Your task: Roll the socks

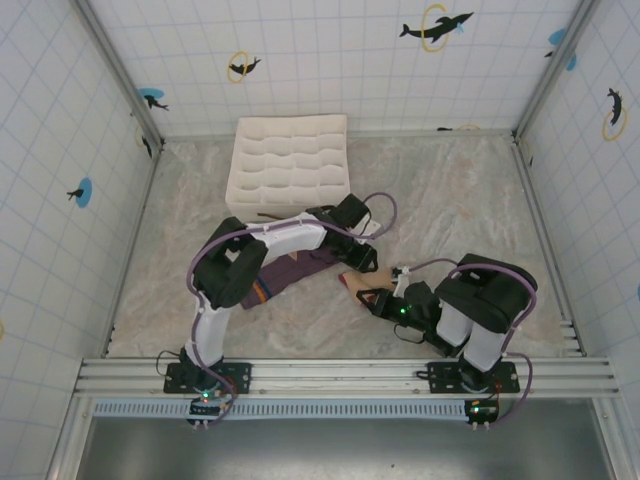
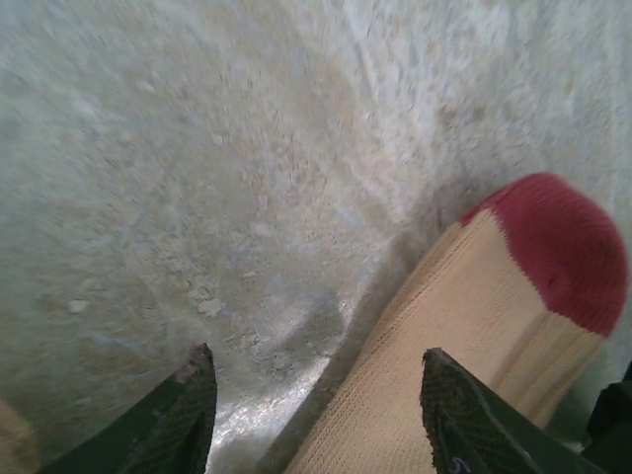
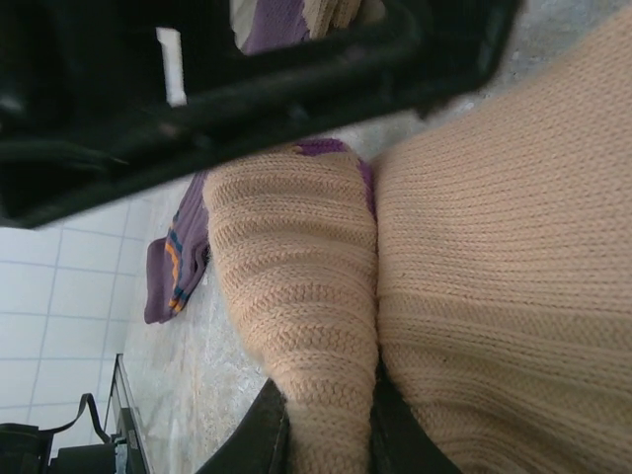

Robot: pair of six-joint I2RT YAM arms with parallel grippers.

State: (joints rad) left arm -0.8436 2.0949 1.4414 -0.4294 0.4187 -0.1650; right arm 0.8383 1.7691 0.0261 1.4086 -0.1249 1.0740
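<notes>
The purple sock (image 1: 290, 272) lies flat under my left arm, its orange-striped cuff (image 3: 174, 265) toward the left. A fold of the beige sock is pinched by my right gripper (image 3: 326, 395), which is shut on it, with dark red showing at the fold's far end. The rest of the beige sock (image 3: 504, 257) lies pressed against that fold. Its dark red toe (image 2: 563, 247) points away from my left gripper (image 2: 321, 370). That gripper hangs open just above the table, its right finger (image 2: 474, 420) over the beige fabric. From above, the two grippers (image 1: 362, 258) (image 1: 385, 300) sit close together mid-table.
A white gridded fabric organiser box (image 1: 288, 165) stands at the back, just beyond the left arm. Tiled walls close in the marbled table (image 1: 470, 200) on three sides. A metal rail (image 1: 340, 375) runs along the near edge.
</notes>
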